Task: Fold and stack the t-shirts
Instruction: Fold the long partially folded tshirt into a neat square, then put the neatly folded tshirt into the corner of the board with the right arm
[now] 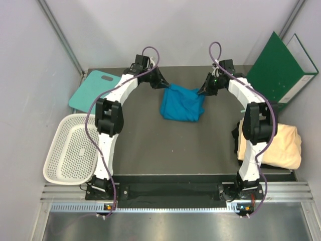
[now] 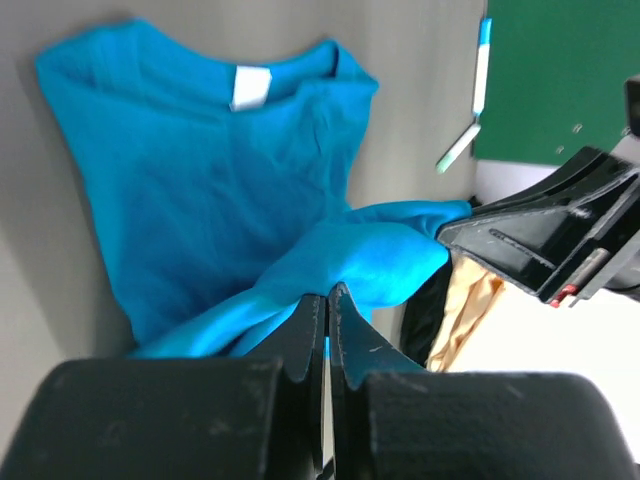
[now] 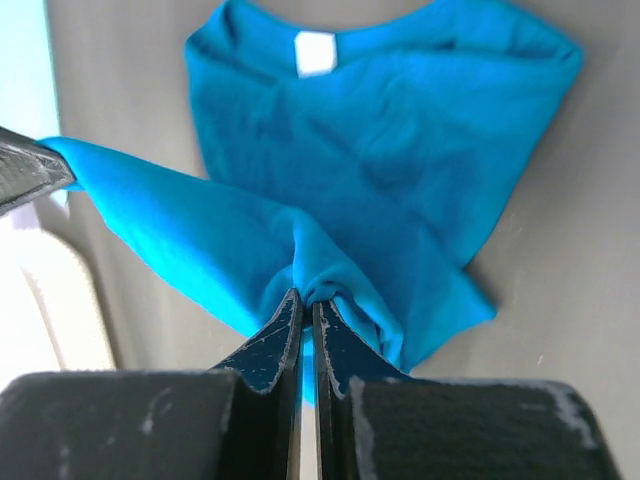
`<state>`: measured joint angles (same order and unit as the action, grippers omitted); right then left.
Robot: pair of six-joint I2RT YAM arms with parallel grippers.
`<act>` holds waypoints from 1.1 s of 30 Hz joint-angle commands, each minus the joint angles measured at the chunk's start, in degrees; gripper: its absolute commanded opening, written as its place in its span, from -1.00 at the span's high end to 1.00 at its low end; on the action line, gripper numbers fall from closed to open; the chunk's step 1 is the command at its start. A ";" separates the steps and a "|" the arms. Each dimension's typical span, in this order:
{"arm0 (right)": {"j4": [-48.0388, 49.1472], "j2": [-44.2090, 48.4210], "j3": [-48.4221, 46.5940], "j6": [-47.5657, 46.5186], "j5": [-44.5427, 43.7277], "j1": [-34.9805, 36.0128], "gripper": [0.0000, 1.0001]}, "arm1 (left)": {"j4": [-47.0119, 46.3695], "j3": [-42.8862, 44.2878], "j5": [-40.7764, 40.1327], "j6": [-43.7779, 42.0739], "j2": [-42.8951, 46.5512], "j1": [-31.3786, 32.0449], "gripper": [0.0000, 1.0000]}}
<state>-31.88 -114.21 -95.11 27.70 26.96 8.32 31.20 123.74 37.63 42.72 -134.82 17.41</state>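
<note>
Left end effector [image 1: 162,85] and right end effector [image 1: 202,92], arms outstretched, pinch blue t-shirt [image 1: 181,104].

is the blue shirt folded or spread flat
Partly folded, not spread: the blue t-shirt lies bunched, its far edge pinched up by the left gripper and right gripper.

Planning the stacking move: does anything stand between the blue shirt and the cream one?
The right arm's elbow, over the cream shirt's left edge, and an unidentified dark thing beside it.
</note>
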 commanded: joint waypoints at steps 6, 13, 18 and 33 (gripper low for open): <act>6.04 -10.41 -11.76 3.75 -6.99 -1.81 1.00 | -18.97 6.60 9.39 14.13 -11.33 -2.38 0.99; 15.32 -10.25 -11.43 5.96 -19.82 -2.43 0.06 | -24.70 4.16 11.59 15.47 -11.35 -4.57 -0.98; 12.46 -5.15 -9.66 5.35 -20.73 -2.25 -0.92 | -23.47 -4.29 10.89 10.90 -4.05 -5.90 -0.97; -11.93 25.35 1.34 -9.06 -34.51 -2.52 -0.99 | 2.71 -5.63 6.85 -14.41 6.24 9.56 -0.98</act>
<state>-32.97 -93.36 -89.56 25.32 0.95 6.31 25.39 115.74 45.30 36.99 -130.69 18.57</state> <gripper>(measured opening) 0.994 0.986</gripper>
